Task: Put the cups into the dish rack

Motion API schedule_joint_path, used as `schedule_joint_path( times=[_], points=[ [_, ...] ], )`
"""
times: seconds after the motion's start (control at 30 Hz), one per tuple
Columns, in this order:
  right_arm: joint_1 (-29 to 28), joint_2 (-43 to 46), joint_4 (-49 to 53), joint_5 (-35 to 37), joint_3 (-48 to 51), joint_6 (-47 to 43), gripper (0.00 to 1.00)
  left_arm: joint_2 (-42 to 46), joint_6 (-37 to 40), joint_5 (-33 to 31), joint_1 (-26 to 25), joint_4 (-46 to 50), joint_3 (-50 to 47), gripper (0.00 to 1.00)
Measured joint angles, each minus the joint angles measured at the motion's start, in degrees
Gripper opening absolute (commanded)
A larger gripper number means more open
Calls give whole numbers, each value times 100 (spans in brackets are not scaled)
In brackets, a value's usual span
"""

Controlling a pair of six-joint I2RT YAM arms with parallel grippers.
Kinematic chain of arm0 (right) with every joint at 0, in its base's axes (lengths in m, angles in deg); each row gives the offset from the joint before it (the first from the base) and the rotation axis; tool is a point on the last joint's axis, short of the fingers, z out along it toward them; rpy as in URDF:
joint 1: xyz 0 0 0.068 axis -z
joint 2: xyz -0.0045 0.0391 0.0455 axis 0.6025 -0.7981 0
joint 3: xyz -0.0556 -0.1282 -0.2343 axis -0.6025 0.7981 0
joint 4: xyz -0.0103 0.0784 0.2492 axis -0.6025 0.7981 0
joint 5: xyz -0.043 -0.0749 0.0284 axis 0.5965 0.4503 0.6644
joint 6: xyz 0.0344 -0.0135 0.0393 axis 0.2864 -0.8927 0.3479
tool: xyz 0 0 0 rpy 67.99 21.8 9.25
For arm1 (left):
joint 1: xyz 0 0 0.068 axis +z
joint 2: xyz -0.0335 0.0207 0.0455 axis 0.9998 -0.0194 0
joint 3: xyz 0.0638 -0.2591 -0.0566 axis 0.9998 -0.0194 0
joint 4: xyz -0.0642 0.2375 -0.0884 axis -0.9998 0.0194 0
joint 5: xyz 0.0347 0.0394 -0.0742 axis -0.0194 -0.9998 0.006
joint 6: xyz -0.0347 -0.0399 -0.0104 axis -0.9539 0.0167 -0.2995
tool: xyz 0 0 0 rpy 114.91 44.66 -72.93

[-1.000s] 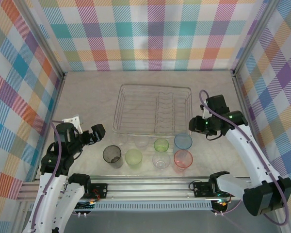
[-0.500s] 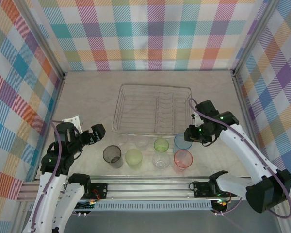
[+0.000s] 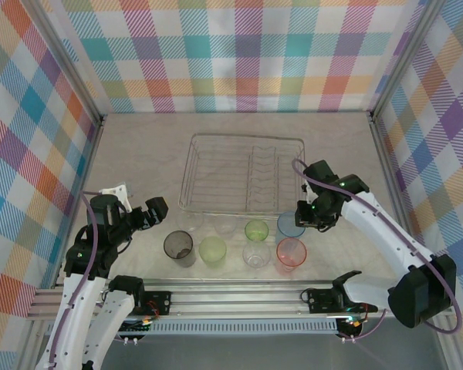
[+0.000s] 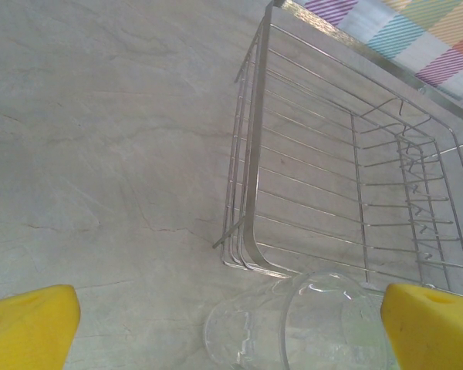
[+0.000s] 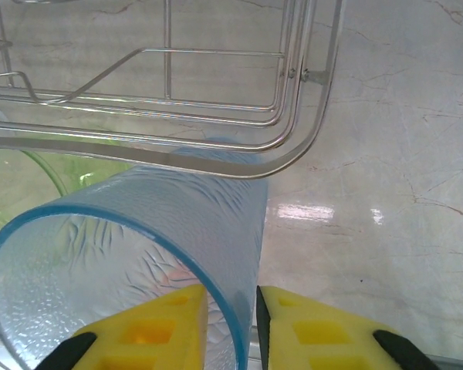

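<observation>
The walls (image 3: 231, 54) wear a plaid of teal, pink, yellow, orange and purple on white. The table (image 3: 147, 162) is pale beige marble with faint grey veins, and the dish rack (image 3: 247, 137) is silvery wire. Near the table's front edge stand a smoky grey cup (image 3: 179, 247), a yellow-green cup (image 3: 213, 250), a green cup (image 3: 256, 230), a blue cup (image 3: 291, 224) and a pink-red cup (image 3: 291, 253); 3 clear cups (image 3: 256, 255) seem colourless. The left gripper (image 4: 230, 327) and right gripper (image 5: 232, 308) have yellow fingers.

open tabletop (image 3: 139, 166) left of dish rack (image 3: 247, 136), cups (image 3: 213, 250) crowding its near rim
</observation>
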Motion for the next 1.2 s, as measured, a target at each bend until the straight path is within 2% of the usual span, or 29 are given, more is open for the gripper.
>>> schedule_joint_path(
  times=[0.17,0.33,0.57,0.8,0.93,1.2],
  points=[
    [-42,-105,-46,81,79,2,21,0,0,2,0,0,0,100],
    [-52,-205,-72,195,131,17,16,55,2,31,-9,-7,-35,100],
    [-68,-236,-66,367,140,28,0,81,2,44,-9,-9,-42,100],
    [-68,-9,365,883,39,114,0,81,0,42,-11,-9,-42,100],
    [-68,223,931,1266,-369,195,0,28,-42,24,-20,20,-33,100],
    [-68,313,1856,1998,-1963,251,0,-664,-234,151,-35,289,505,100]
  ],
)
